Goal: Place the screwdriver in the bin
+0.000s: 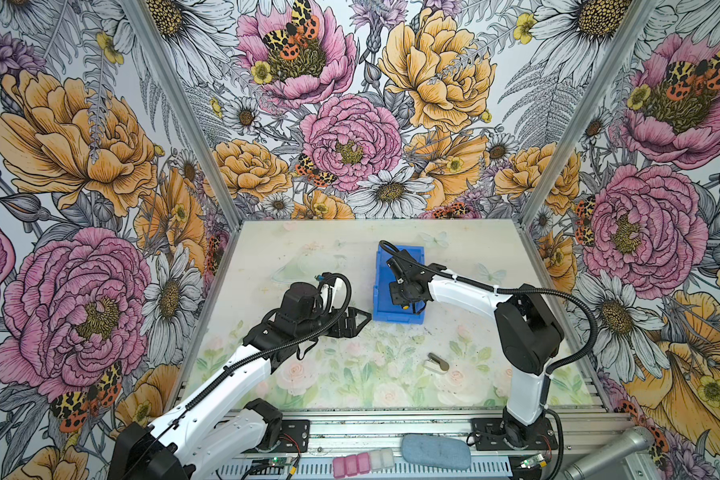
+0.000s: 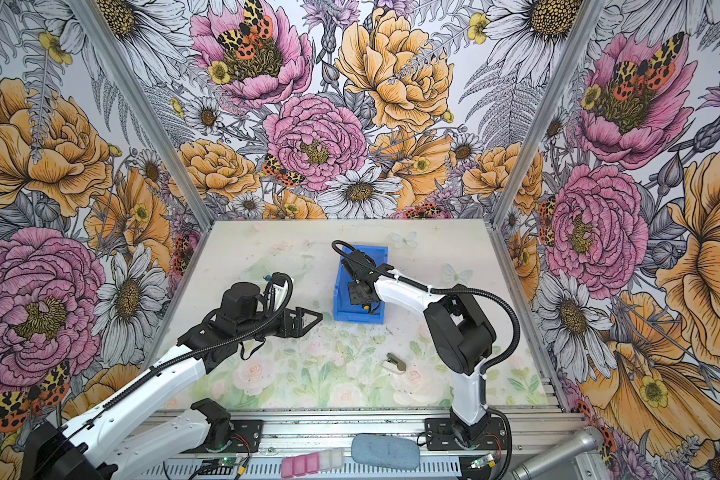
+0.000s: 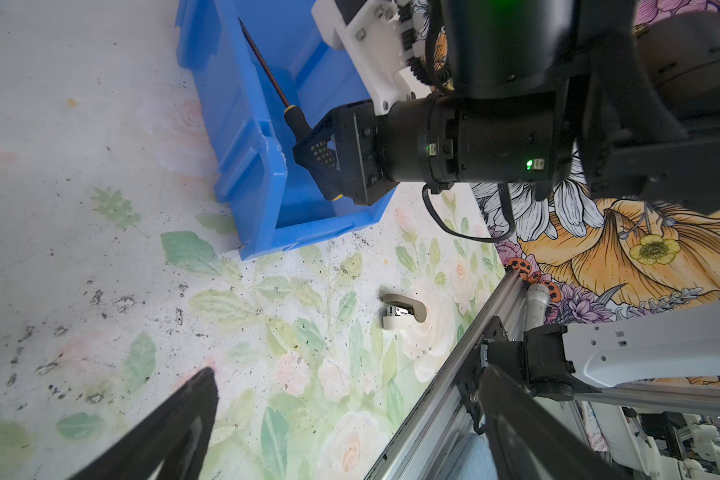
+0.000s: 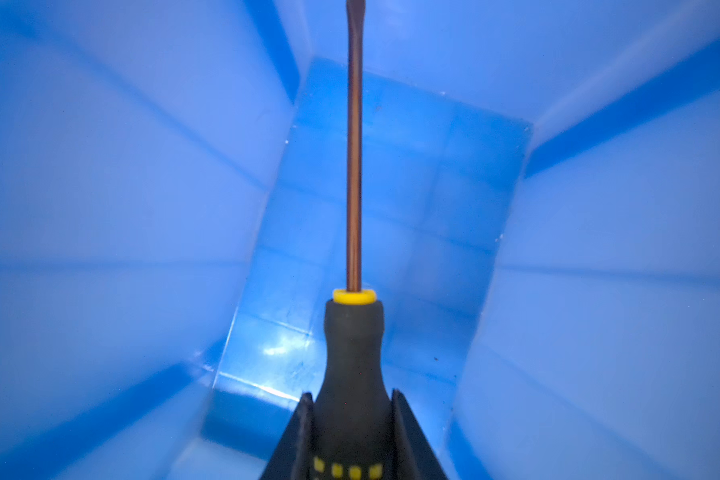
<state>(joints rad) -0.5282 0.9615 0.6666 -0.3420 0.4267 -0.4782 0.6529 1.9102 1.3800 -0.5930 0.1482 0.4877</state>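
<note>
Bright even light; glare on bin [image 4: 275, 349] floor; wrist-view edges blurred.

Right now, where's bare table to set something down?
Free: back-left of the table, between wall and bin; front strip between clip and rail. Crowded: the gap between left gripper and bin; the bin itself, where right gripper holds the screwdriver.
</note>
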